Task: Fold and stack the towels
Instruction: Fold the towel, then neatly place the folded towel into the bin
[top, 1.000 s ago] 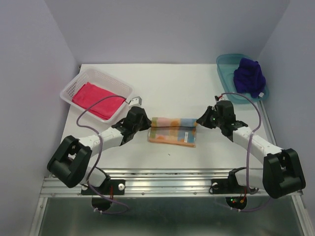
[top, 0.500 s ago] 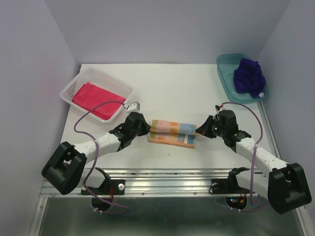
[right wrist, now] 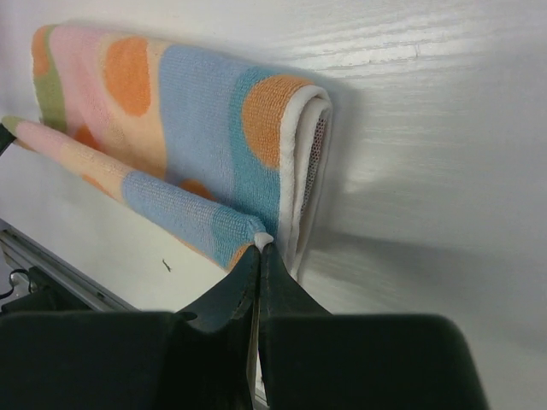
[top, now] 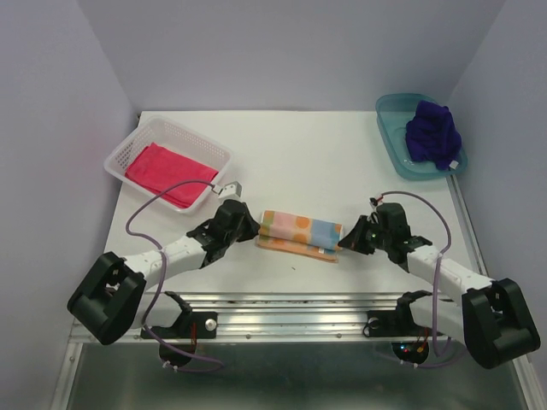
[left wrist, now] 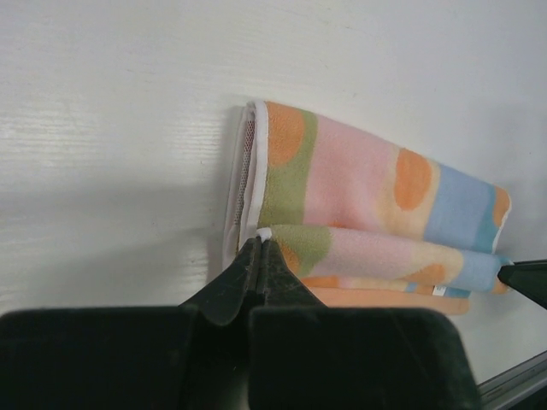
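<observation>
Orange polka-dot cloth towel (top: 299, 231): laid folded on the white table (top: 299, 154) towards the near edge, stretched between the two grippers.
Left gripper (left wrist: 259, 249): fingers are pressed together on a white-hemmed corner at the towel's left end; the rest of the towel is spread away to its right.
Right gripper (right wrist: 259, 247): pinched closed on the corner at the right end; the towel is spread away to its left.
Bright pink-red cloth towel (top: 162, 173): laid flat in the white perforated plastic basket (top: 184, 130), far left.
Dark purple-blue cloth towel (top: 432, 132): bunched in the teal plastic tray (top: 391, 115), far right, well apart from both grippers.
</observation>
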`<state>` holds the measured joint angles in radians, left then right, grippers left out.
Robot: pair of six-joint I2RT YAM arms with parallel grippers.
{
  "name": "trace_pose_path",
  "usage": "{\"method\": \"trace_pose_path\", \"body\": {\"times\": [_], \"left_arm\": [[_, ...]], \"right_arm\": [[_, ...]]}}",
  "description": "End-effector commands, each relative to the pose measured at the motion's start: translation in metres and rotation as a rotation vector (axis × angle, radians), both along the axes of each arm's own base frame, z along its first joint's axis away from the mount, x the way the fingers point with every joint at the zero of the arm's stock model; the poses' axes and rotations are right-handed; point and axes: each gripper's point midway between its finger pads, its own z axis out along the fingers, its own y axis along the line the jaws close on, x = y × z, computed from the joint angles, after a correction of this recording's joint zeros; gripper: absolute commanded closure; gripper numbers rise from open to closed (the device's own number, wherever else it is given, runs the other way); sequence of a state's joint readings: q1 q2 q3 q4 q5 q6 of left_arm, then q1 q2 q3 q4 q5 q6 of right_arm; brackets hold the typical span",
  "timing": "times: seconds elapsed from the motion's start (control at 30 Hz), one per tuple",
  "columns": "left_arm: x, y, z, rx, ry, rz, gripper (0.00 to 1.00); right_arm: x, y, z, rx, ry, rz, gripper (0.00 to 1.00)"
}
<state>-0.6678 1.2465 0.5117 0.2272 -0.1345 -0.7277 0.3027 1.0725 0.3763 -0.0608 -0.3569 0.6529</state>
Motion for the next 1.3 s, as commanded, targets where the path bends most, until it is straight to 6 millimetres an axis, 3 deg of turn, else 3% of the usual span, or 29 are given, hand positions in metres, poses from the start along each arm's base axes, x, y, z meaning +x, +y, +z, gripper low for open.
{"method": "trace_pose_path", "body": {"times": [0.0,0.1,0.13,0.17,0.2,0.23,0.3,0.33,0.47,0.5,0.53,0.57,0.67,0.87,0.9,1.07,1.27], "left_arm": [[-0.007,-0.001,-0.008,0.004,0.019,-0.017,1.00],[-0.013,0.005,-0.013,0.010,0.040,-0.007,0.97],[-0.017,0.009,-0.015,0.022,0.053,0.004,0.85],[-0.018,0.011,-0.015,0.026,0.058,0.004,0.85],[-0.020,0.012,-0.012,0.021,0.055,0.006,0.67],[-0.025,0.014,-0.014,0.031,0.073,-0.001,0.57],[-0.027,0.012,-0.006,0.010,0.062,-0.015,0.51],[-0.029,0.012,-0.004,0.006,0.058,-0.026,0.50],[-0.039,0.005,0.012,-0.041,0.020,-0.098,0.31],[-0.038,0.005,0.019,-0.051,-0.008,-0.099,0.09],[-0.036,0.005,0.021,-0.050,-0.018,-0.096,0.03],[-0.031,0.005,0.028,-0.051,-0.038,-0.088,0.01],[-0.020,-0.001,0.036,-0.040,-0.045,-0.084,0.01],[0.001,-0.014,0.013,0.060,0.018,-0.102,0.03],[0.001,-0.016,0.001,0.080,0.049,-0.115,0.05],[0.002,-0.019,-0.018,0.146,0.103,-0.131,0.16],[-0.017,-0.021,-0.037,0.252,0.135,-0.150,0.28]], "right_arm": [[-0.002,0.006,-0.002,0.027,-0.004,0.025,0.97],[-0.011,0.015,-0.002,0.078,0.009,0.067,0.91],[-0.016,0.016,-0.004,0.089,0.022,0.079,0.87],[-0.018,0.015,-0.004,0.089,0.025,0.078,0.85],[-0.020,0.014,-0.004,0.086,0.026,0.079,0.84],[-0.024,0.010,-0.005,0.060,0.040,0.077,0.79],[-0.028,0.008,-0.002,0.045,0.042,0.083,0.65],[-0.034,0.006,-0.002,0.034,0.058,0.094,0.48],[-0.040,0.007,0.021,0.048,0.007,0.136,0.27],[-0.037,0.006,0.029,0.041,-0.021,0.126,0.21],[-0.033,0.005,0.033,0.036,-0.038,0.116,0.09],[-0.030,0.003,0.036,0.025,-0.053,0.104,0.00],[-0.021,0.005,0.047,0.019,-0.081,0.110,0.00],[-0.010,0.002,0.050,0.003,-0.096,0.076,0.00],[-0.010,0.001,0.049,-0.006,-0.098,0.076,0.00],[-0.010,0.001,0.049,-0.013,-0.096,0.079,0.00],[-0.012,-0.001,0.044,-0.029,-0.081,0.086,0.00]]}}
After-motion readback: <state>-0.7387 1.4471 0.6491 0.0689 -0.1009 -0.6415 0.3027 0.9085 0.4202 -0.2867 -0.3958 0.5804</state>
